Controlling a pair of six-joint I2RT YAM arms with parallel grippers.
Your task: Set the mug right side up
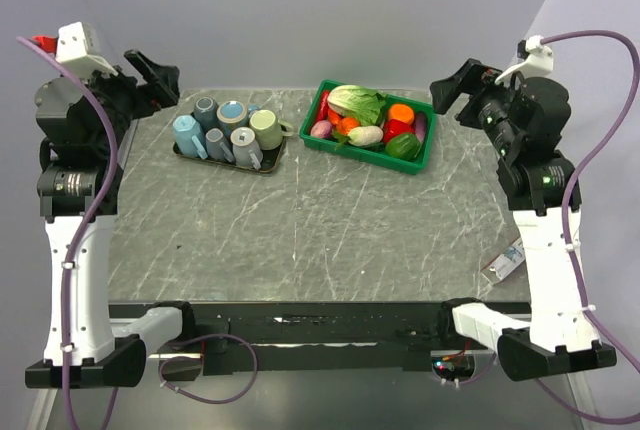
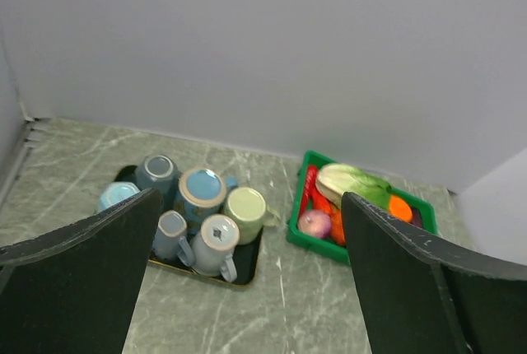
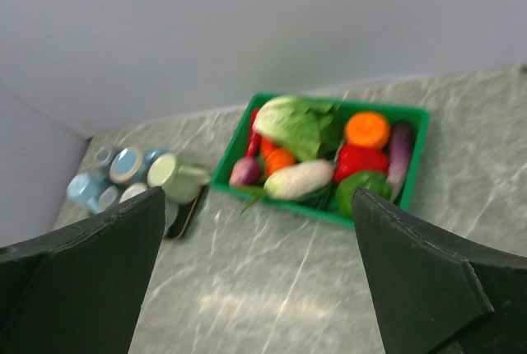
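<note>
Atop black rectangular tray (image 2: 249,265): blue-and-green ceramic mugs (image 1: 232,112) untouched | left gripper (image 1: 160,78) and right gripper (image 1: 450,92) both spread wide, empty | task unstarted

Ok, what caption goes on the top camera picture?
Left gripper and right gripper hang open beside a tray of mugs and a vegetable bin.

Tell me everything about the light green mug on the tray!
The light green mug looks like glossy ceramic. It stands upside down, bottom ring up, its handle poking right past the edge of the dark tray. It sits at that tray's right end, close beside grey-blue mugs. Nothing holds it.
</note>
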